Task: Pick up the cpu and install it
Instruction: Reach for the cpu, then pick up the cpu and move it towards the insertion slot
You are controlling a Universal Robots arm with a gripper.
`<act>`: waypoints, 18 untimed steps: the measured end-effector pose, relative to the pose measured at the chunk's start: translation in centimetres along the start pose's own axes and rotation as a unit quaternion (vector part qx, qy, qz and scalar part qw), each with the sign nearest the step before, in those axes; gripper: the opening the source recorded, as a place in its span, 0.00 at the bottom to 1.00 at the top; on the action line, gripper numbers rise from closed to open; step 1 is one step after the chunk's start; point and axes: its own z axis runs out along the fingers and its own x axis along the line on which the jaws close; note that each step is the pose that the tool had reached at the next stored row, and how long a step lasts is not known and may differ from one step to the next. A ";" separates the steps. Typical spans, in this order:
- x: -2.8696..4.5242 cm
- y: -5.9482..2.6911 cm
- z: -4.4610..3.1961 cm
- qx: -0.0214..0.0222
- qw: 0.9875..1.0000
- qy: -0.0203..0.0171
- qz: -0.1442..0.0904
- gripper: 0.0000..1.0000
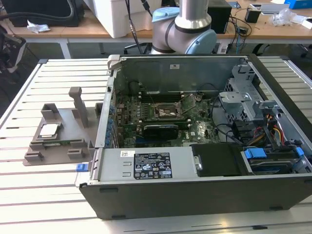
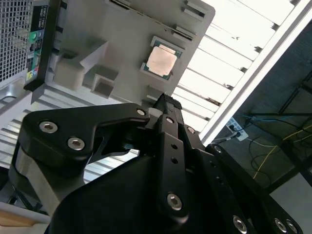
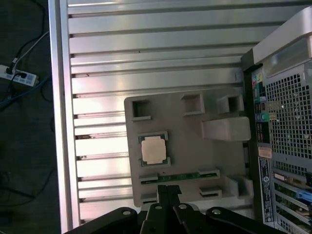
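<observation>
1. Starting on the exterior view's left, you find the grey plastic holder (image 1: 48,111) lying on the slatted table (image 1: 29,187), at about nine o'clock from the open computer case (image 1: 195,200).
2. The cpu (image 1: 49,129) lies flat in a square recess of that holder, silvery top up, toward the holder's nine o'clock side in the exterior view.
3. In the first wrist view your gripper (image 3: 168,189) (image 2: 165,100) shows in front of the holder (image 3: 195,141) (image 2: 83,63), close to the edge that carries a thin green strip (image 3: 178,176). The cpu (image 3: 154,149) (image 2: 161,61) sits just beyond the fingertips and apart from them. The two black fingers are pressed together tip to tip, and they grip nothing.
4. Moving right, the case lies on its side with its inside exposed. The motherboard (image 1: 195,127) fills its floor, with the socket frame (image 1: 168,113) near the middle and the black graphics card (image 1: 161,130) at six o'clock from it.
5. The robot arm (image 1: 187,24) rises behind the case at twelve o'clock.
6. At three to four o'clock inside the case you see the metal drive cage (image 1: 239,97) and blue tabs (image 1: 254,152).
</observation>
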 end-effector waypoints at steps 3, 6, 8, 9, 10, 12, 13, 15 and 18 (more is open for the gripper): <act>1.19 -0.10 0.01 0.000 1.000 0.000 0.000 0.11; 1.37 -0.11 0.01 0.000 1.000 0.000 0.000 0.11; 1.37 -0.11 0.01 0.000 1.000 0.000 0.000 0.11; 1.38 -0.11 0.01 0.000 1.000 0.000 0.000 0.11; 1.38 -0.11 0.01 0.000 1.000 0.000 0.000 0.11; 1.37 -0.11 0.01 0.000 1.000 0.000 0.000 0.11; 1.38 -0.11 0.01 0.000 1.000 0.000 0.000 0.11; 1.38 -0.11 0.01 0.000 1.000 0.000 0.000 0.11; 1.38 -0.11 0.01 0.000 1.000 0.000 0.000 0.11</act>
